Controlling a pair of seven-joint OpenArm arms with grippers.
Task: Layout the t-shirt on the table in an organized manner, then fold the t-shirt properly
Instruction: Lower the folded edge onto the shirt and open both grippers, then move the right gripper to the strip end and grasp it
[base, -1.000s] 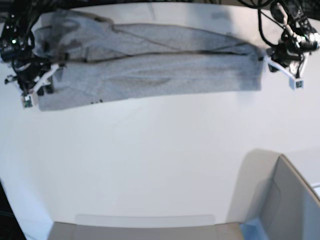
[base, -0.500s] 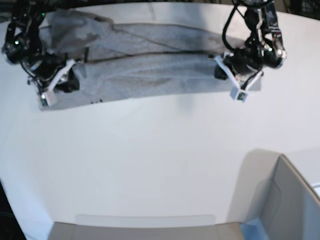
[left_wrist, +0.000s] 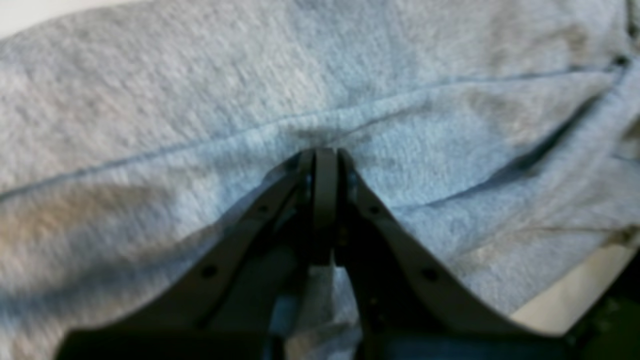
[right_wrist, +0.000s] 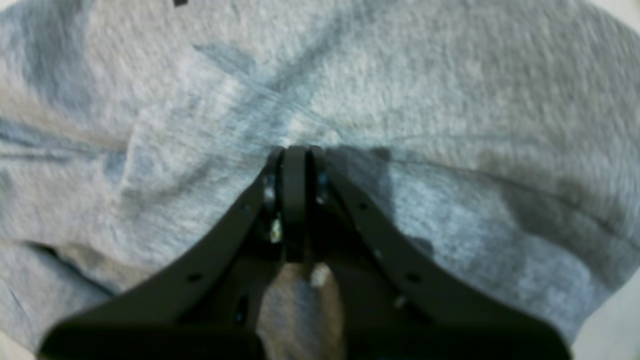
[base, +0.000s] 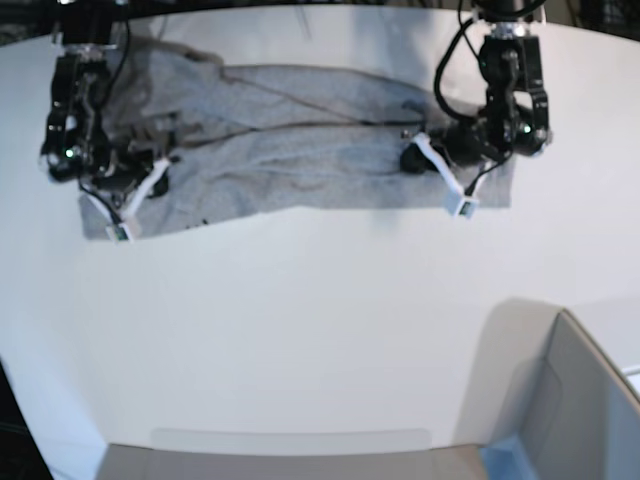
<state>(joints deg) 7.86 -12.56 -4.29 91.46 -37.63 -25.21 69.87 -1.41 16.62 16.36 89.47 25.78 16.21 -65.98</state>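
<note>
The light grey t-shirt (base: 300, 150) lies folded into a long band across the far side of the white table (base: 300, 330). My left gripper (base: 410, 158) is over the shirt's right part, and in the left wrist view it (left_wrist: 325, 156) is shut, pinching the cloth (left_wrist: 450, 125) beside a seam. My right gripper (base: 163, 168) is on the shirt's left part. In the right wrist view it (right_wrist: 295, 150) is shut too, and creases in the fabric (right_wrist: 450, 100) run out from its tip. A trace of black lettering (right_wrist: 180, 3) shows at the top edge.
A grey box-like bin (base: 585, 400) stands at the near right corner. A flat grey strip (base: 290, 458) runs along the table's near edge. Black cables (base: 452, 55) hang by the arm on the right.
Both grippers have moved inward from the shirt's ends onto the cloth and closed. The shirt's right end has shifted left and its front edge has rumpled.
</note>
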